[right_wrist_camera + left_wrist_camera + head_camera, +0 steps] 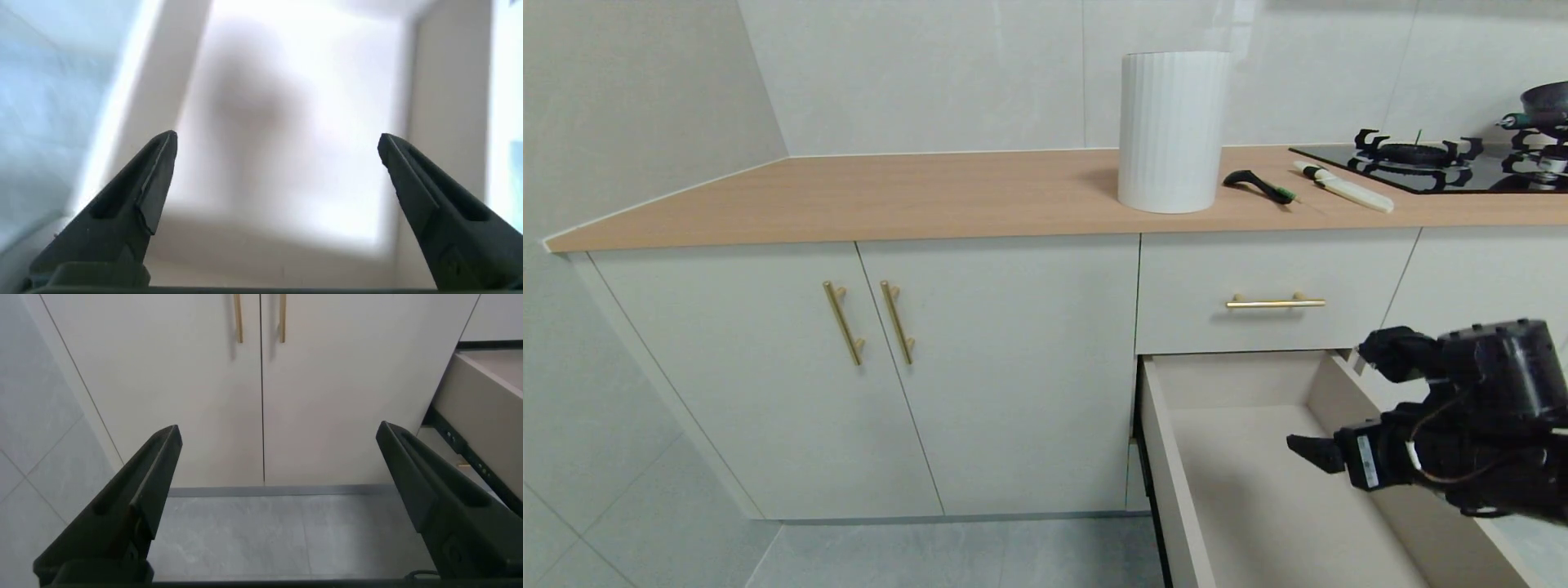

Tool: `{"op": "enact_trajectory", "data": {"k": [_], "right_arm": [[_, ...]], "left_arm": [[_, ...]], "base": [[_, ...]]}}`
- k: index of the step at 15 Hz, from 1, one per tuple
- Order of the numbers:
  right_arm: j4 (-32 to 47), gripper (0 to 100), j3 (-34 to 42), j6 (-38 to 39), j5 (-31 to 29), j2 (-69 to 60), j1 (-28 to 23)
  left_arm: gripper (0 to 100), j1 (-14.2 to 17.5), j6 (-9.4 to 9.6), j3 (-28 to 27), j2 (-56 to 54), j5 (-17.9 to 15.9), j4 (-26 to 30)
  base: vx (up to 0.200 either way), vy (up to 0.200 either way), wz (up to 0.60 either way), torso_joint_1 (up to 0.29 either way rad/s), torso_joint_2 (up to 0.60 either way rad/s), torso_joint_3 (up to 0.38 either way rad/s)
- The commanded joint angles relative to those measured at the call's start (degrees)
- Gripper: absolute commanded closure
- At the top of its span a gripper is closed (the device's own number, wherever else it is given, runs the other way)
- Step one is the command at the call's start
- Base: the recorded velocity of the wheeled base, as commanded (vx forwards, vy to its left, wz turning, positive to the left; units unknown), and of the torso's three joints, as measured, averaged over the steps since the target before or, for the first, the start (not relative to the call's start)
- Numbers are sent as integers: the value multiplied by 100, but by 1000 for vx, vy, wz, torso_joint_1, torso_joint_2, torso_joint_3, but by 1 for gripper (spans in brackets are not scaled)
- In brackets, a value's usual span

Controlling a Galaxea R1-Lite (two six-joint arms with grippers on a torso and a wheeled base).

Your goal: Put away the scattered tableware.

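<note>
Hovering above the open drawer: right gripper, fingers spread wide, nothing between them.
Left gripper: fingers wide apart, holding nothing; low in front of the cabinet doors, over grey floor tiles.
Open drawer: pulled out under the closed drawer, which has a brass bar handle; beige inside.
Black-handled utensil: lying flat on the wooden countertop, green tip pointing away from the ribbed white container just beside it.
White knife: lying flat on the countertop, between the black-handled utensil and the gas hob, close to the hob's edge.
Ribbed white container: upright on the countertop, above the closed drawer's left end.
Gas hob: at the counter's right end, with a dark pot on the far burner.
</note>
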State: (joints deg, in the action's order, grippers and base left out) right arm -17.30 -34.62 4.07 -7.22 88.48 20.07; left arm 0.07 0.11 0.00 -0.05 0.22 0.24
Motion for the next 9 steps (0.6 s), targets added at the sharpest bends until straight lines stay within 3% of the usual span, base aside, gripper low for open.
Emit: {"op": "enact_trajectory", "data": {"k": [1,2,3,9], "right_arm": [[1888,0,-1882,41,1205,-226,-451],[2020,0,-2084,226,1495,-191,-460],[1923,0,-2049,498,1416,-120,-433],[1378,0,-1741,164,1003,-76,-451]], "left_arm": [[0,1,7,0,5,4,2],[0,1,-2,0,5,4,2],[0,1,-2,0,5,4,2],[0,1,-2,0,5,4,2]], "base": [[0,0,0,0,0,0],[0,0,0,0,0,0],[0,0,0,0,0,0],[0,0,0,0,0,0]]}}
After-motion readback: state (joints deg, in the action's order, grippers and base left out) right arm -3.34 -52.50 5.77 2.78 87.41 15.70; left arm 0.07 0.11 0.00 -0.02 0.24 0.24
